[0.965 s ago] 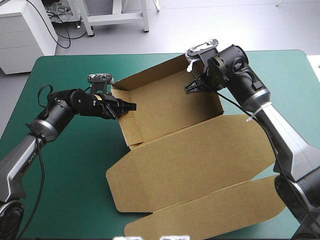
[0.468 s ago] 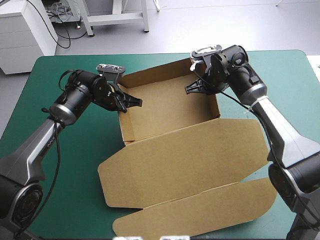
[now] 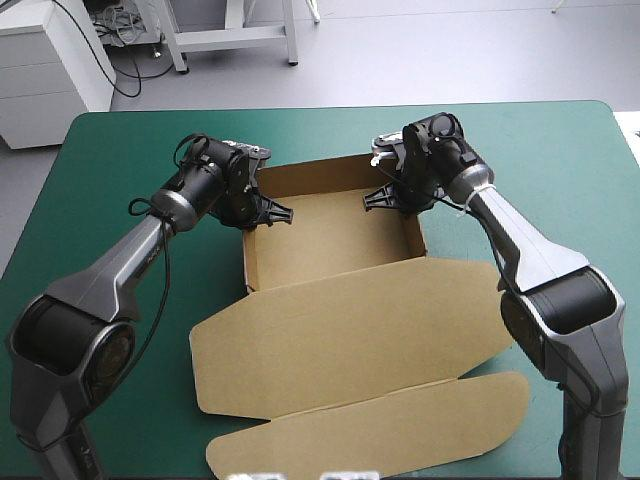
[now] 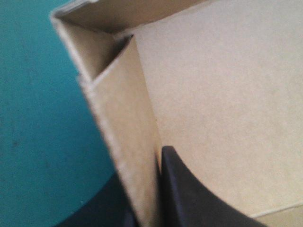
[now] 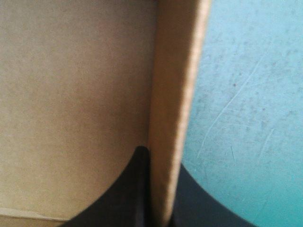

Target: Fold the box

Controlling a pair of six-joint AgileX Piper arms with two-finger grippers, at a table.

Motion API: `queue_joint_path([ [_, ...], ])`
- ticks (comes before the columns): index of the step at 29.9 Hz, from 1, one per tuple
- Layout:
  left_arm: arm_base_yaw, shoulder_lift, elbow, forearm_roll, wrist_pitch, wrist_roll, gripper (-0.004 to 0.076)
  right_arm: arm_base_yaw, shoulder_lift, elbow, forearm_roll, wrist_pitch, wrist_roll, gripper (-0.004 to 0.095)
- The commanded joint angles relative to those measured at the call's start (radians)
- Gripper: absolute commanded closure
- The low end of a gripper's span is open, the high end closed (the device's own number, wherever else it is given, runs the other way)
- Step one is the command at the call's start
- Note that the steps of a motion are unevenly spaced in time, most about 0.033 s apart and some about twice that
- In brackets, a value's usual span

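Both my grippers are on the brown box (image 3: 330, 240). It sits mid-table on the teal-green cover (image 3: 110, 160) with its tray end toward the far edge. The lid (image 3: 350, 325) lies flat toward me, and its tuck flap (image 3: 390, 425) is nearest the near edge.

My left gripper (image 3: 270, 212) is clamped on the left wall (image 4: 125, 142), close to the far-left corner. One black finger (image 4: 189, 198) is inside the tray and the other is outside, with the board pinched between them. My right gripper (image 3: 385, 197) mirrors it on the right wall (image 5: 173, 109) near the far-right corner, again one finger in and one out over the cover.

This looks like light, thin board. I'd expect it to be stiff across a panel but quick to hinge at every crease. At the left corner an inner layer stands slightly off the outer wall, so that tuck looks loose to me.

The board is smooth on a smooth cover, and I reckon a push from one side alone would slide the whole box. The best hold is the wall's top rim close to a corner, where it is stiffest, since mid-span I'd expect it to bow. I'd squeeze gently, because a hard pinch could dent the edge.
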Motion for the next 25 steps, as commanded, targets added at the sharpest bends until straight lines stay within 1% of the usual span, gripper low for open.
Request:
queue_joint_path([
  [1,-0.022,0.010,-0.018,-0.019,-0.034,0.062,0.0732,-0.028,-0.018,-0.032,0.084,0.006,-0.081,0.0926],
  [5,0.010,0.042,-0.018,-0.044,-0.038,0.052,0.0732,-0.048,0.004,-0.032,0.049,0.006,-0.113,0.0926],
  [9,0.076,0.042,-0.018,-0.205,-0.076,0.052,0.0732,-0.050,0.005,-0.032,-0.006,-0.013,-0.115,0.0926],
  [12,0.116,0.047,-0.018,-0.315,-0.087,0.100,0.0732,-0.050,0.005,-0.032,-0.012,-0.022,-0.115,0.0925],
  [14,0.118,0.049,-0.018,-0.336,-0.087,0.145,0.0731,-0.050,0.005,-0.032,-0.012,-0.026,-0.115,0.0919],
  [17,0.114,0.057,-0.018,-0.350,-0.081,0.172,0.0722,-0.050,0.005,-0.032,-0.009,-0.022,-0.117,0.0872],
  [19,0.114,0.058,-0.018,-0.374,-0.078,0.190,0.0687,-0.050,0.005,-0.032,-0.002,-0.018,-0.131,0.0807],
  [20,0.114,0.058,-0.018,-0.383,-0.078,0.196,0.0655,-0.050,0.005,-0.032,0.002,-0.013,-0.140,0.0766],
  [22,0.114,0.058,-0.022,-0.396,-0.078,0.198,0.0577,-0.050,0.005,-0.032,0.010,-0.001,-0.140,0.0676],
  [23,0.114,0.058,-0.026,-0.397,-0.077,0.198,0.0514,-0.050,0.005,-0.032,0.015,0.003,-0.140,0.0639],
  [25,0.114,0.058,-0.037,-0.403,-0.065,0.198,0.0427,-0.050,0.005,-0.032,0.018,0.006,-0.140,0.0551],
])
